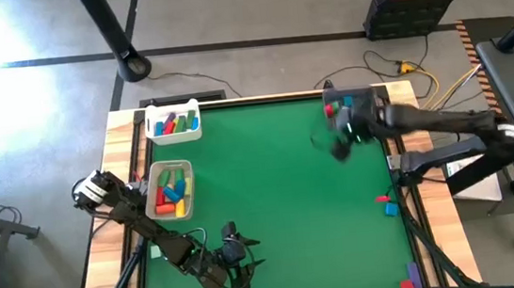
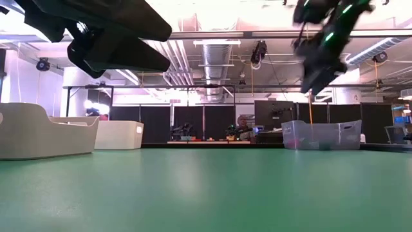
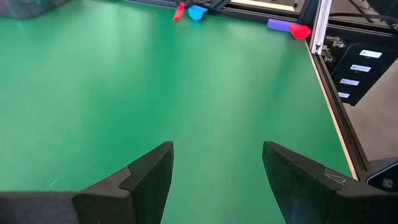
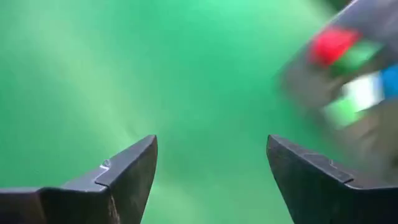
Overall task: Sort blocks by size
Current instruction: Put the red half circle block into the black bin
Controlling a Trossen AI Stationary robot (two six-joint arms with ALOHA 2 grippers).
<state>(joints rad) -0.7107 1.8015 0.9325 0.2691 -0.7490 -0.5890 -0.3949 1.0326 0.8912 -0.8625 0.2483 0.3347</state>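
Note:
Loose blocks lie on the green mat by the table's right edge: a red one and a blue one, then a purple one and a red one nearer the front. The left wrist view shows them as red, blue, purple and red. My left gripper hovers open near the front edge, pointing at the right edge, its fingers holding nothing. My right gripper hangs open and blurred above the far right of the mat.
A white tray and a tan tray at the far left hold several coloured blocks. A clear bin with red, green and blue blocks stands at the far right. Between them is the green mat's middle.

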